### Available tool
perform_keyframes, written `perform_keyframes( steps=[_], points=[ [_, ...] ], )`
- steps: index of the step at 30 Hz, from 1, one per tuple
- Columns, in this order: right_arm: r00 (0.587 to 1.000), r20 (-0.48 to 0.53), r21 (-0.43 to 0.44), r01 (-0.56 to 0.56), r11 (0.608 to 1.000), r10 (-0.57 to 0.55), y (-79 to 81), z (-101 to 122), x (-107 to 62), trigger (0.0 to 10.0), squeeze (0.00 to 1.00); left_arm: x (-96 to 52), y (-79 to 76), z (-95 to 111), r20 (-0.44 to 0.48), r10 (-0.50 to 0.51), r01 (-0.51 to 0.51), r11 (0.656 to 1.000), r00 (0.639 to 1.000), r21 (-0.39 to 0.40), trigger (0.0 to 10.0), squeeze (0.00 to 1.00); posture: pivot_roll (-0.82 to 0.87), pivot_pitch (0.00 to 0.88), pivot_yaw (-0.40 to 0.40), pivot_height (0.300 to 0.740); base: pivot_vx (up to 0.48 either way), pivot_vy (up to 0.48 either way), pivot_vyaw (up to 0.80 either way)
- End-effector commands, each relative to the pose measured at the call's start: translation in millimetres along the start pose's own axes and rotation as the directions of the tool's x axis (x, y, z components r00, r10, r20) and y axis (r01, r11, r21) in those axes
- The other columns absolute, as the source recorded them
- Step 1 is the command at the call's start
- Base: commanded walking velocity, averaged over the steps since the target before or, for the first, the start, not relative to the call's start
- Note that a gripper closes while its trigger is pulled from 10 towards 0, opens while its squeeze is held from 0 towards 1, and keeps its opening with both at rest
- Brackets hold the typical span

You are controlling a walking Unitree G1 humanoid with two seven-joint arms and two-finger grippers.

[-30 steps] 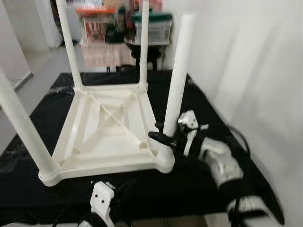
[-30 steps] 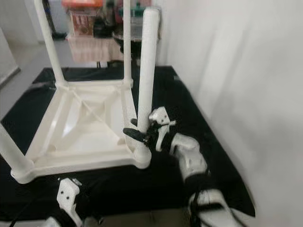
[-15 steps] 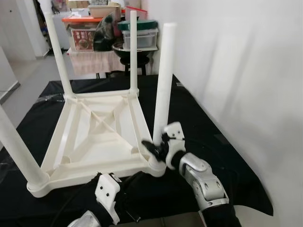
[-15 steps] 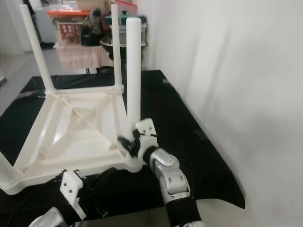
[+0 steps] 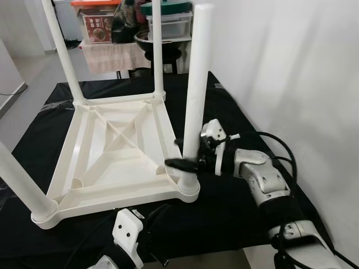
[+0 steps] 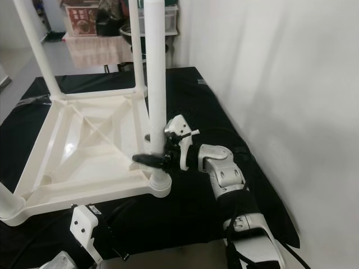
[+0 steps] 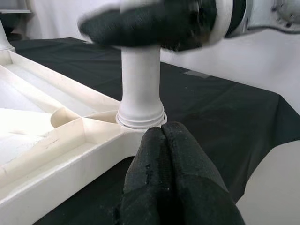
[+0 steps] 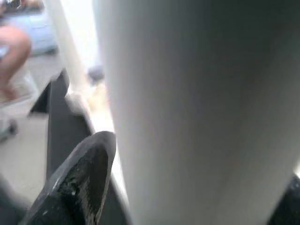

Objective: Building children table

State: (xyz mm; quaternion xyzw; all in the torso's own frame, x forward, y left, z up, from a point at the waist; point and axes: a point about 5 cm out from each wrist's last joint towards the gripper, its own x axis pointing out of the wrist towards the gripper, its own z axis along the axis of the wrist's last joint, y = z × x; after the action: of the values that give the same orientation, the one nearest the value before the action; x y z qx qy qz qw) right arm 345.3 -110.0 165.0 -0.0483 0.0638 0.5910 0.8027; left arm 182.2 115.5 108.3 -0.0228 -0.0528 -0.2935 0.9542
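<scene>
A white children's table (image 5: 95,168) lies upside down on a black cloth (image 5: 235,106), with its legs pointing up. My right gripper (image 5: 188,163) is open around the near right leg (image 5: 196,84), just above its socket at the table's corner. In the right wrist view that leg (image 8: 187,103) stands between the two black fingers (image 8: 79,187). My left gripper (image 7: 164,140) is shut and holds nothing. It hovers low by the table's near edge, just in front of the same leg's socket (image 7: 140,119).
A white wall (image 5: 291,67) runs close along the right side. Boxes and a draped stand (image 5: 129,33) crowd the space beyond the cloth. Bare floor (image 5: 22,73) lies at the far left. A black cable (image 5: 280,151) loops by my right arm.
The camera has shifted. My right forearm has swung out to the right while its gripper stays at the base of the near right leg. The table has not moved.
</scene>
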Motion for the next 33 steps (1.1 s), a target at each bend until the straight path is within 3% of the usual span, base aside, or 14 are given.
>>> perform_keyframes(
  steps=[1, 3, 4, 14, 21, 22, 23, 24, 25, 26, 27, 29, 30, 33],
  points=[
    [0.999, -0.038, -0.009, -0.011, 1.0, 0.01, -8.6, 3, -0.2, 10.0, 0.0, -2.1, 1.7, 3, -0.004, 0.015, -0.015, 1.0, 1.0, 0.013, 10.0, 0.0, 0.06, 0.0, -0.048, 0.74, 0.0, 0.0, 0.0],
    [0.999, -0.038, -0.001, -0.013, 1.0, 0.012, -12.0, 4, -2.1, 10.0, 0.0, -2.5, 2.3, 4, -0.004, 0.02, -0.02, 1.0, 1.0, 0.016, 10.0, 0.0, 0.06, 0.0, -0.048, 0.74, 0.0, 0.0, 0.0],
    [0.999, -0.033, 0.012, -0.009, 1.0, 0.009, -14.4, 4, -4.3, 0.0, 0.0, -2.2, 3.2, 4, -0.003, 0.025, -0.025, 1.0, 1.0, 0.018, 10.0, 0.0, 0.06, 0.0, -0.048, 0.74, 0.0, 0.0, 0.0],
    [0.999, 0.013, 0.068, -0.043, 0.997, 0.042, -16.7, -4, -17.5, 0.0, 0.0, 2.0, 3.4, 8, 0.007, 0.034, -0.034, 0.999, 0.999, 0.021, 10.0, 0.0, 0.04, 0.0, -0.032, 0.74, 0.0, 0.0, 0.0],
    [0.992, -0.073, 0.073, 0.107, 0.992, -0.102, -9.7, -39, -36.9, 0.0, 0.0, 1.7, 5.8, 10, 0.005, 0.035, -0.035, 0.999, 0.999, 0.034, 10.0, 0.0, 0.04, 0.0, -0.039, 0.74, 0.0, 0.0, 0.0],
    [0.956, -0.152, 0.09, 0.265, 0.96, -0.25, -6.0, -57, -38.4, 0.0, 0.0, 0.8, 7.9, 10, 0.006, 0.048, -0.048, 0.998, 0.999, 0.034, 10.0, 0.0, 0.03, 0.0, -0.047, 0.74, 0.0, 0.0, 0.0],
    [0.873, -0.221, 0.074, 0.458, 0.886, -0.434, -1.1, -72, -39.1, 0.0, 0.0, -0.4, 9.9, 10, 0.006, 0.058, -0.058, 0.998, 0.998, 0.034, 10.0, 0.0, 0.02, 0.0, -0.045, 0.74, 0.0, 0.0, 0.0],
    [0.873, -0.221, 0.074, 0.458, 0.886, -0.434, -1.1, -72, -39.1, 0.0, 0.0, -0.4, 9.9, 10, 0.006, 0.058, -0.058, 0.998, 0.998, 0.034, 10.0, 0.0, 0.02, 0.0, -0.045, 0.74, 0.0, 0.0, 0.0],
    [0.749, -0.272, 0.15, 0.653, 0.743, -0.604, 57.7, -96, -10.7, 0.0, 0.0, 1.9, 11.5, 9, 0.003, 0.049, -0.049, 0.999, 0.999, 0.018, 10.0, 0.0, -0.03, 0.0, 0.001, 0.74, 0.0, 0.0, 0.0],
    [0.749, -0.272, 0.15, 0.653, 0.743, -0.604, 57.7, -96, -10.7, 0.0, 0.0, 1.9, 11.5, 9, 0.003, 0.049, -0.049, 0.999, 0.999, 0.018, 10.0, 0.0, -0.03, 0.0, 0.001, 0.74, 0.0, 0.0, 0.0],
    [0.736, -0.26, 0.184, 0.674, 0.716, -0.626, 73.8, -95, -2.3, 0.0, 0.0, 3.8, 11.1, 9, 0.002, 0.037, -0.037, 0.999, 0.999, 0.013, 10.0, 0.0, -0.03, 0.0, 0.001, 0.74, 0.0, 0.0, 0.0],
    [0.736, -0.26, 0.184, 0.674, 0.716, -0.626, 73.8, -95, -2.3, 0.0, 0.0, 3.8, 11.1, 9, 0.002, 0.037, -0.037, 0.999, 0.999, 0.013, 10.0, 0.0, -0.03, 0.0, 0.001, 0.74, 0.0, 0.0, 0.0],
    [0.738, -0.247, 0.204, 0.673, 0.711, -0.628, 81.9, -93, 2.7, 0.0, 0.0, 5.1, 10.7, 8, 0.001, 0.029, -0.029, 1.0, 1.0, 0.01, 10.0, 0.0, -0.03, 0.0, 0.001, 0.74, 0.0, 0.0, 0.0],
    [0.716, -0.243, 0.174, 0.696, 0.696, -0.655, 67.0, -88, 6.0, 0.0, 0.0, 12.6, 8.1, 9, 0.006, -0.008, 0.008, 1.0, 1.0, 0.009, 10.0, 0.0, -0.05, 0.0, 0.006, 0.74, 0.0, 0.0, 0.0]
  ],
)
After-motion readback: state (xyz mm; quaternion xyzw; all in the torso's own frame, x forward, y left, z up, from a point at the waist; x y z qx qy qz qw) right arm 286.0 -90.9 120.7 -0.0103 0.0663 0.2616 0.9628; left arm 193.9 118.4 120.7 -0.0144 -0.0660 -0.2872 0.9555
